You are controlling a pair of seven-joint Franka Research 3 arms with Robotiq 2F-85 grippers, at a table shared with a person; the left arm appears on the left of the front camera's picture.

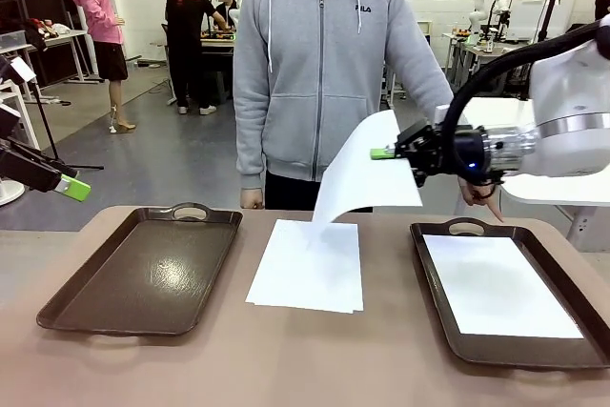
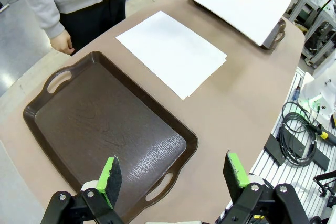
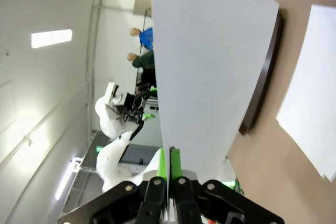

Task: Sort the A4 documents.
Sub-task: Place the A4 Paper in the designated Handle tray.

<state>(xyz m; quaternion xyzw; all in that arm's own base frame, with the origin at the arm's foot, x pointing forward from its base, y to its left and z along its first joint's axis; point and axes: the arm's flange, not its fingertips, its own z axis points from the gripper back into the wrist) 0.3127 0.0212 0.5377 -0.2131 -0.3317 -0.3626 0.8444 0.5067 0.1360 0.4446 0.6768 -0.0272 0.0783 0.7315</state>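
My right gripper point(image 1: 386, 152) is shut on the edge of one white A4 sheet point(image 1: 367, 171), which hangs curved in the air above the table's middle. In the right wrist view the same sheet point(image 3: 210, 72) rises from my pinched right gripper point(image 3: 170, 156). A small stack of A4 sheets point(image 1: 309, 265) lies flat on the table between the two trays. Another sheet point(image 1: 498, 286) rests inside the right brown tray point(image 1: 434, 283). The left brown tray point(image 1: 143, 274) holds nothing. My left gripper point(image 2: 173, 174) stands open above that tray's near handle point(image 2: 160, 186), holding nothing.
A person in a grey hoodie point(image 1: 319, 64) stands at the table's far edge, one hand point(image 1: 252, 199) near the left tray and the other point(image 1: 481, 199) by the right tray. Cables point(image 2: 296, 137) lie off the table's side in the left wrist view.
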